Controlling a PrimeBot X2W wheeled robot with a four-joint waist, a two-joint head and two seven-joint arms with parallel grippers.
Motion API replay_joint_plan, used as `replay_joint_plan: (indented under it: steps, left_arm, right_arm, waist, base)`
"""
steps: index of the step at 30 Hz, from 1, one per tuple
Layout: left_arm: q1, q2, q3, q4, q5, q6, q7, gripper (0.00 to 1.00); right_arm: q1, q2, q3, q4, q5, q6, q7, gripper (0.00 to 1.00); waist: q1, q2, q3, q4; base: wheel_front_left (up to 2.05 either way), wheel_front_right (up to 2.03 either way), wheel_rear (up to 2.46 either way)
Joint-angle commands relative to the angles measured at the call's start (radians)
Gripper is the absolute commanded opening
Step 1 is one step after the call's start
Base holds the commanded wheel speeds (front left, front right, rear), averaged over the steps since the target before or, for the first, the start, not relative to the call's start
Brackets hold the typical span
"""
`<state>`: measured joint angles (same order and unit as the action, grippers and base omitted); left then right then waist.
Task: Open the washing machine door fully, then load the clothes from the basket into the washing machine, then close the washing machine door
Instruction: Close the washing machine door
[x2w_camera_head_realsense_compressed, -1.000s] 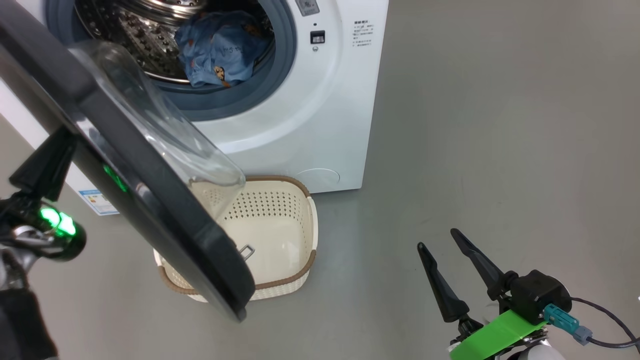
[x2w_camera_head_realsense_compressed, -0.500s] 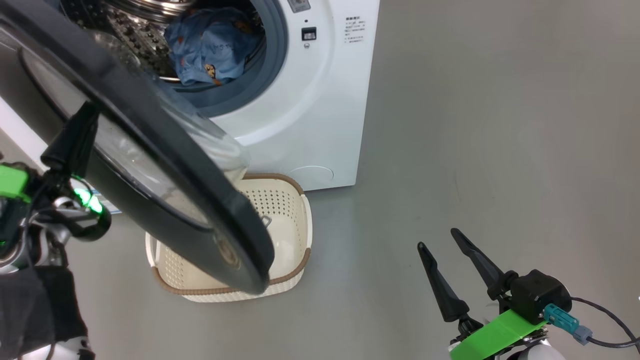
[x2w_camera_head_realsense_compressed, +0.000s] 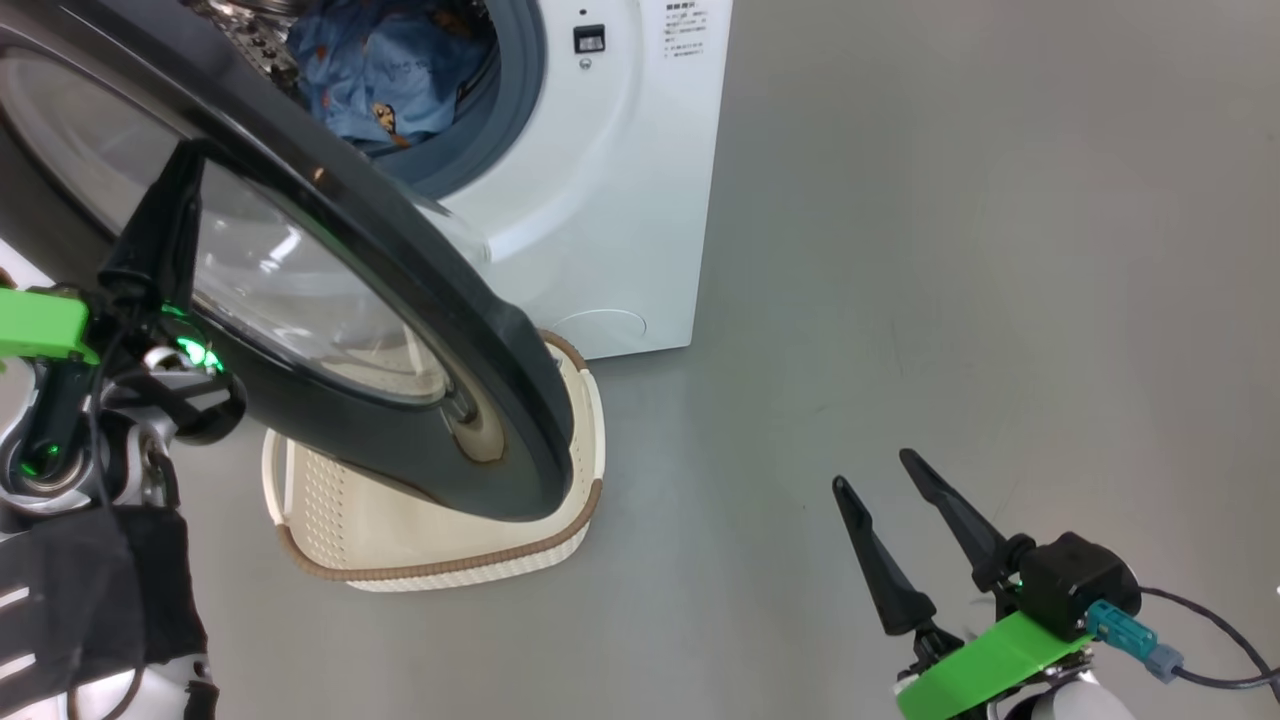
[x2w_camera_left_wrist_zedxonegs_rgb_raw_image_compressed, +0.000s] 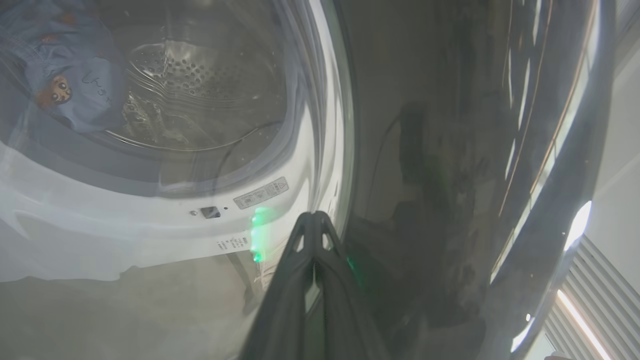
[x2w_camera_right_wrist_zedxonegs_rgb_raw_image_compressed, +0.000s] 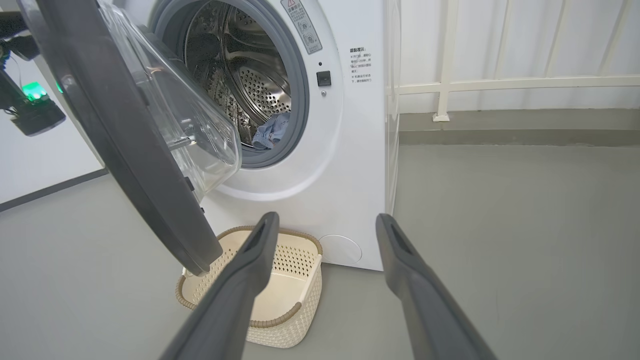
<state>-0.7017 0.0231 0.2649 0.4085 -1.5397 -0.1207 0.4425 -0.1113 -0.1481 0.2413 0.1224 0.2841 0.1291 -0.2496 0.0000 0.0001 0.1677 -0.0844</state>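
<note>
The washing machine (x2w_camera_head_realsense_compressed: 600, 200) stands with its drum open, and the light-blue clothes (x2w_camera_head_realsense_compressed: 385, 70) lie inside it. The washing machine door (x2w_camera_head_realsense_compressed: 420, 300), a black ring around clear glass, hangs half swung between me and the opening. My left gripper (x2w_camera_head_realsense_compressed: 183, 160) is shut, its fingertips pressed against the door's outer glass (x2w_camera_left_wrist_zedxonegs_rgb_raw_image_compressed: 315, 216). Through that glass the clothes (x2w_camera_left_wrist_zedxonegs_rgb_raw_image_compressed: 60, 85) show. The cream basket (x2w_camera_head_realsense_compressed: 440, 565) sits on the floor under the door; its visible inside (x2w_camera_right_wrist_zedxonegs_rgb_raw_image_compressed: 287, 292) is bare. My right gripper (x2w_camera_head_realsense_compressed: 872, 470) hangs open over the floor to the right, holding nothing (x2w_camera_right_wrist_zedxonegs_rgb_raw_image_compressed: 326, 219).
Grey floor (x2w_camera_head_realsense_compressed: 950, 250) spreads to the right of the machine. A white railing (x2w_camera_right_wrist_zedxonegs_rgb_raw_image_compressed: 500, 82) runs along the wall behind it. A cable (x2w_camera_head_realsense_compressed: 1210, 650) trails from my right wrist.
The door has swung round toward the machine's opening, with my shut left gripper staying against its outer face. The head camera has shifted. The right gripper has kept its place.
</note>
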Motion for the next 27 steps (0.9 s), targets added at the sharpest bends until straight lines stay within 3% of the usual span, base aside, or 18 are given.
replay_joint_plan:
  steps: [1, 11, 18, 19, 27]
  left_arm:
    - [-0.034, 0.027, 0.006, -0.035, -0.005, -0.010, -0.008, 0.00]
    - [0.018, 0.095, -0.052, -0.088, 0.099, -0.010, -0.089, 0.00]
    - [0.134, 0.243, -0.210, -0.177, 0.303, -0.010, -0.267, 0.00]
    - [0.134, 0.243, -0.210, -0.177, 0.303, -0.010, -0.267, 0.00]
    - [0.277, 0.428, -0.448, -0.199, 0.517, -0.010, -0.597, 0.00]
  right_arm:
    - [-0.034, 0.005, 0.015, -0.025, -0.002, 0.002, -0.012, 1.00]
    - [-0.020, 0.012, -0.009, -0.026, -0.007, 0.002, -0.012, 1.00]
    - [0.006, 0.017, -0.017, -0.028, -0.006, 0.002, -0.012, 1.00]
    - [0.006, 0.017, -0.017, -0.028, -0.006, 0.002, -0.012, 1.00]
    - [0.054, 0.019, -0.030, -0.043, -0.010, 0.002, -0.012, 1.00]
  waist:
    - [0.0000, -0.0001, 0.003, -0.003]
    - [0.0000, -0.0001, -0.018, 0.017]
    - [0.0000, -0.0001, -0.071, 0.028]
    - [0.0000, -0.0001, -0.071, 0.028]
    - [0.0000, -0.0001, -0.136, 0.039]
  base:
    - [0.00, 0.00, 0.00]
    - [0.00, 0.00, 0.00]
    - [0.00, 0.00, 0.00]
    - [0.00, 0.00, 0.00]
    - [0.00, 0.00, 0.00]
